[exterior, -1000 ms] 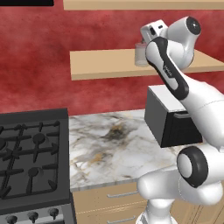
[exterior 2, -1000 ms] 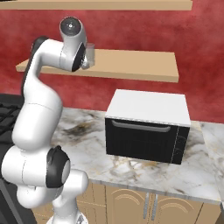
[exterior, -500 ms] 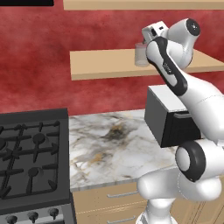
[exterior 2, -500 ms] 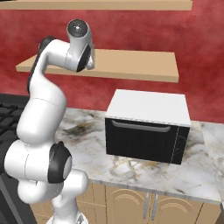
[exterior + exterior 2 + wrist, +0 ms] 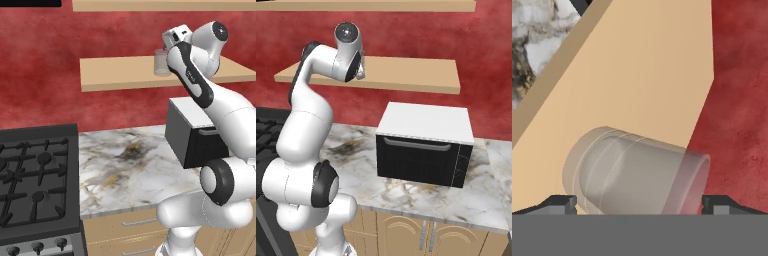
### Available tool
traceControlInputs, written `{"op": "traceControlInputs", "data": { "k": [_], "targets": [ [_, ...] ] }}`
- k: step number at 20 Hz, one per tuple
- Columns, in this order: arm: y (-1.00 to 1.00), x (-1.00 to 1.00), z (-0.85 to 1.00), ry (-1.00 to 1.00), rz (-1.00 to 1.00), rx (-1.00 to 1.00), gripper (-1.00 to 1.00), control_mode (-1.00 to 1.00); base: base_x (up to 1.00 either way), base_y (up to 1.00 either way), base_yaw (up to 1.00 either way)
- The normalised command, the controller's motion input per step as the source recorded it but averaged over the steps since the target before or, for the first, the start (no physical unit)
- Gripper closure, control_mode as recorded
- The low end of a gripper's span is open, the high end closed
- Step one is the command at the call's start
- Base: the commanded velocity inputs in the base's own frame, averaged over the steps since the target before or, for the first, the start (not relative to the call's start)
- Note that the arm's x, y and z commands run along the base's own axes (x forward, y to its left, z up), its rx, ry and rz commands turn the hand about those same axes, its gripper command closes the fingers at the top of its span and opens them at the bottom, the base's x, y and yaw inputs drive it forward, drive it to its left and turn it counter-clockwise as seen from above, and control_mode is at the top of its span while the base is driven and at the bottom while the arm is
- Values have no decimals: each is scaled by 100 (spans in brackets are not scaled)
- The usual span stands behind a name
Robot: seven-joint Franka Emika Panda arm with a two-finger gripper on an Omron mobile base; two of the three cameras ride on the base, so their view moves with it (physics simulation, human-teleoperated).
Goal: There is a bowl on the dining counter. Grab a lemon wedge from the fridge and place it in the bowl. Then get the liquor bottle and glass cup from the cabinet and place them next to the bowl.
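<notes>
The glass cup (image 5: 637,175), a clear greyish tumbler, stands on the light-wood cabinet shelf (image 5: 637,75) against the red wall. My gripper (image 5: 639,202) is open, with one dark fingertip (image 5: 559,202) on each side of the cup, close to its walls. From the left base view the cup (image 5: 161,62) sits on the shelf (image 5: 120,75), just left of my raised hand, and the gripper (image 5: 169,49) reaches in from the right. The right base view shows the gripper (image 5: 360,66) at the shelf (image 5: 406,75). The bowl, lemon wedge, fridge, liquor bottle and dining counter are out of view.
A white-topped black microwave (image 5: 423,145) sits on the marble wall counter (image 5: 125,165) below the shelf. A black gas stove (image 5: 35,175) is at the left. A second wooden board (image 5: 150,5) runs above the shelf.
The hand has edged slightly closer to the cup on the shelf. The gripper has stayed open and the cup has not moved.
</notes>
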Motion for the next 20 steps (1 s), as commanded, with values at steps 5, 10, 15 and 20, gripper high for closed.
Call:
{"op": "traceControlInputs", "data": {
  "k": [5, 10, 15, 20],
  "targets": [
    [0, 0, -6, 0, 0, 0, -100, -100, 0, 0, 0],
    [0, 2, -10, 0, 0, 0, -100, -100, 0, 0, 0],
    [0, 6, -14, 2, 0, 0, -100, -100, 0, 0, 0],
    [0, 2, -14, 3, 0, 0, -100, -100, 0, 0, 0]
  ]
}}
